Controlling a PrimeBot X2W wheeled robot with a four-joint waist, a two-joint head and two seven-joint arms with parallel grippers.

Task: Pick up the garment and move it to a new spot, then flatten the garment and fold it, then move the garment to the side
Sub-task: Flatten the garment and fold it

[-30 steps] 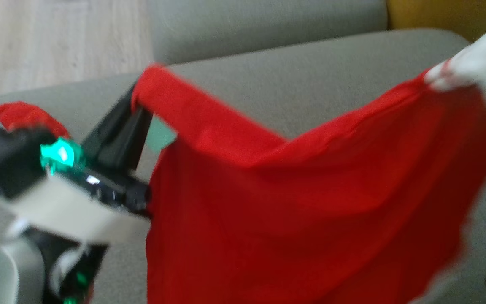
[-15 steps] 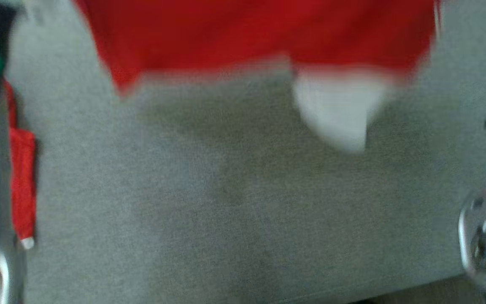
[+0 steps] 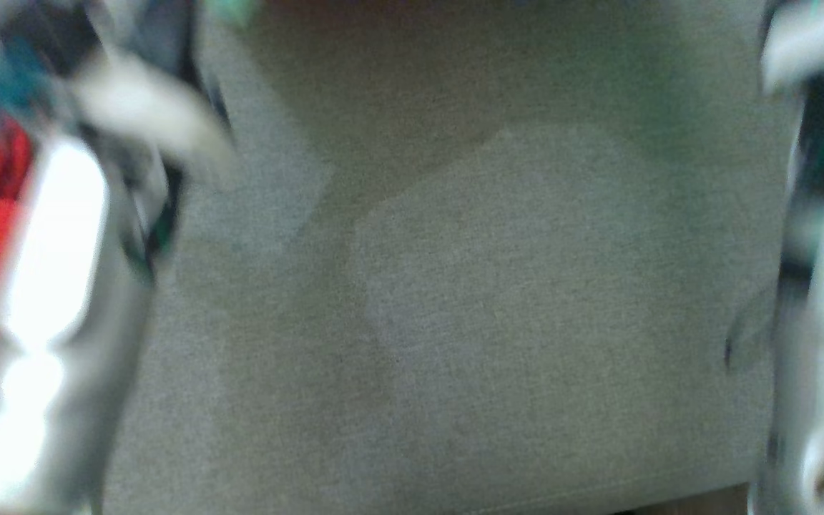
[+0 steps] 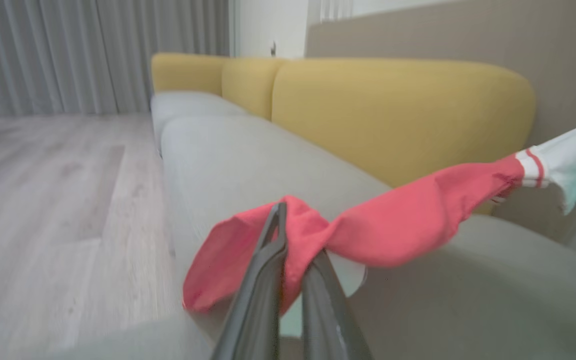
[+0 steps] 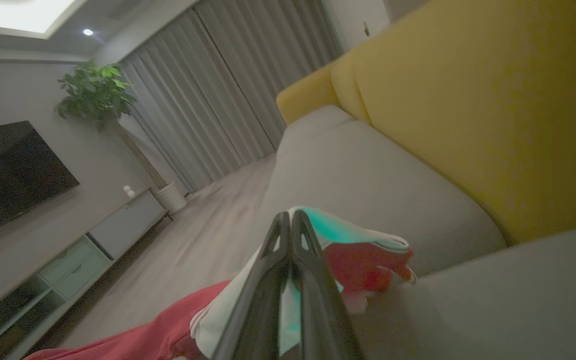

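Soft cloth all over, and a hard shine on the arm!

Here's the garment [image 4: 398,225]: thin red cloth, matt and softly creased, trimmed in white of the same soft stuff. The sofa seat [image 3: 498,286] is grey woven fabric, fine-grained and matt; the back cushions [image 4: 398,115] are mustard-yellow cloth, just as dull. Left gripper [image 4: 298,235] and right gripper [image 5: 290,217] look dark and smooth with a faint sheen, plastic by the look of it. The left forearm [image 3: 47,250] gleams glossy silver through the blur. Floor [image 4: 43,175]: pale wood-grain boards, satin. Curtains [image 5: 228,75]: grey pleated cloth. Television screen [image 5: 8,170]: glossy black.
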